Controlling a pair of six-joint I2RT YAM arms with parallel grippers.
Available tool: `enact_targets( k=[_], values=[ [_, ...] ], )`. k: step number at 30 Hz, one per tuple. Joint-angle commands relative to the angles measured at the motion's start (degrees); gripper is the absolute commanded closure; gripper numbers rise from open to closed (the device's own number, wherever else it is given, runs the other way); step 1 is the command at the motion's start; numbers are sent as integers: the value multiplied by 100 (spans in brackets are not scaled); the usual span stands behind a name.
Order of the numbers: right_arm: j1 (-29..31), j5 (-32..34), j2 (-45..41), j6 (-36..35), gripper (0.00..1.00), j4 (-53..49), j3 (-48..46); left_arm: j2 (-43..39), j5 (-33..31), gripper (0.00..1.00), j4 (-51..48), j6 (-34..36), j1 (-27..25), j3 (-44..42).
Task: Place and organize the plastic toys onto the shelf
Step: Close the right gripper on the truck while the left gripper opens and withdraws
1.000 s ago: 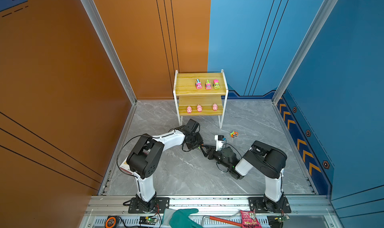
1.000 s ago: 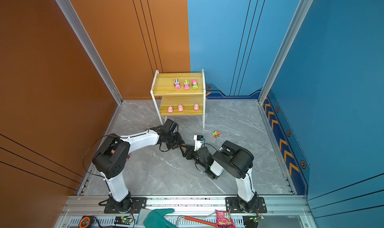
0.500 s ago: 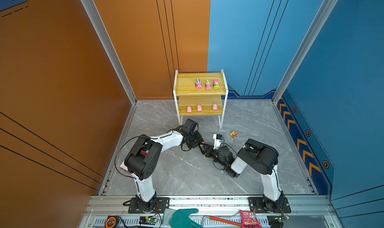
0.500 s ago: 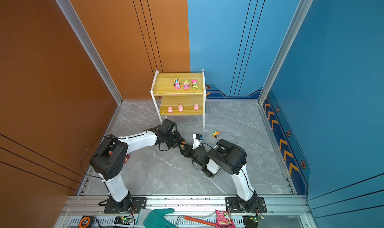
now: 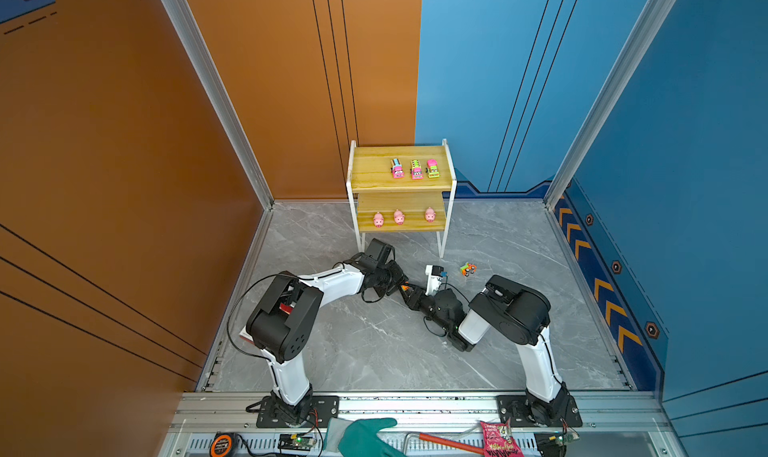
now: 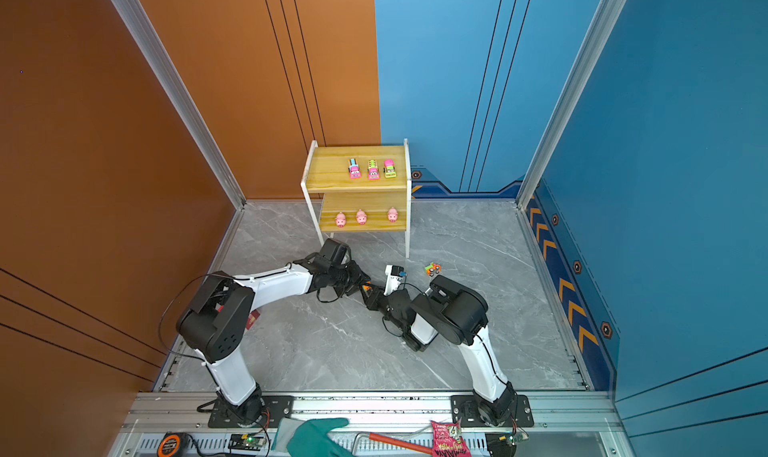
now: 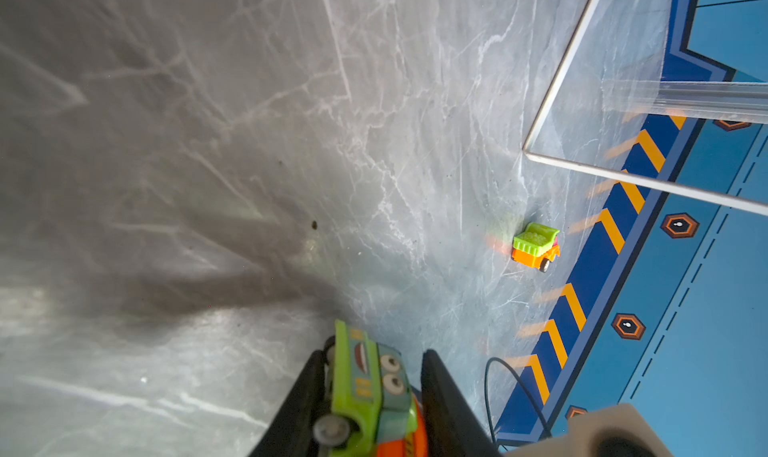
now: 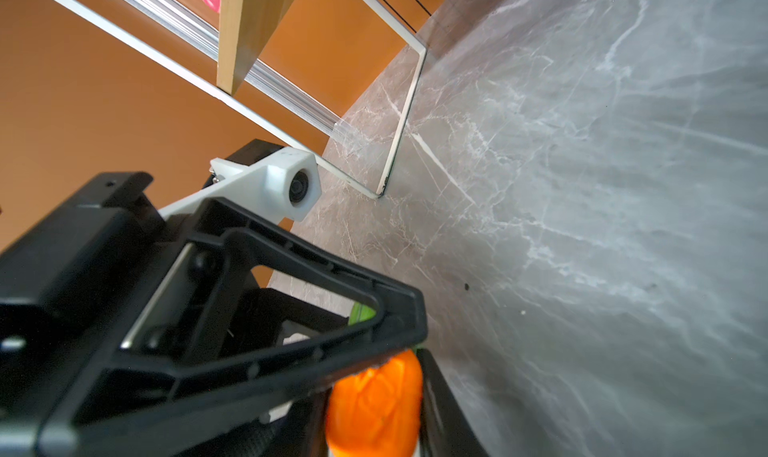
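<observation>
Mid-handover, the left gripper (image 7: 374, 363) clamped the green-and-orange truck (image 7: 365, 388), the right gripper (image 8: 376, 392) pinching its far orange end; next, the left likely needed to release.

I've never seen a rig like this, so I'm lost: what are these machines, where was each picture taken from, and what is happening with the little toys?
These are two robot arms bolted to a rail, each ending in a two-fingered hand. The two wide pictures come from a camera pair looking down on the whole booth; the two close-ups come from a small camera on each arm's wrist. At the back stands a small shelf: three toy trucks on its top board, three pink pigs on the lower one. A loose dump truck sits on the grey floor. In the middle the arms meet: the left hand grips a green-faced truck, and the right hand pinches its orange back end, which looks like a handover.
</observation>
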Motion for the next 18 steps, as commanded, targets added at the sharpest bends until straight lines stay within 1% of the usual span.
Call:
enact_targets(
  k=[1,3,5,6,8,11,14,16,18],
  values=[
    [-47,12,-56,-454,77,-96,49,-257,183,58,-61,17,9,-239],
    [-46,-56,-193,-712,77,-305,-18,-321,145,50,-53,87,35,-276],
    [-17,-159,-525,-1129,77,-668,-103,-420,93,41,-137,237,95,-305],
    [-10,-190,-655,-1327,77,-845,-131,-474,63,38,-209,331,129,-311],
    [1,-399,-975,-1834,77,-1481,-143,-628,7,31,-399,576,234,-347],
    [96,-552,-1375,-2654,77,-2542,-45,-877,-49,24,-815,935,431,-453],
    [264,-682,-1582,-3461,76,-3485,137,-1105,-98,19,-1169,1342,654,-558],
    [385,-745,-1637,-3962,75,-3965,253,-1222,-104,17,-1446,1662,804,-583],
    [549,-628,-1648,-4491,75,-4362,361,-1336,-211,16,-1781,2027,945,-593]
  ],
)
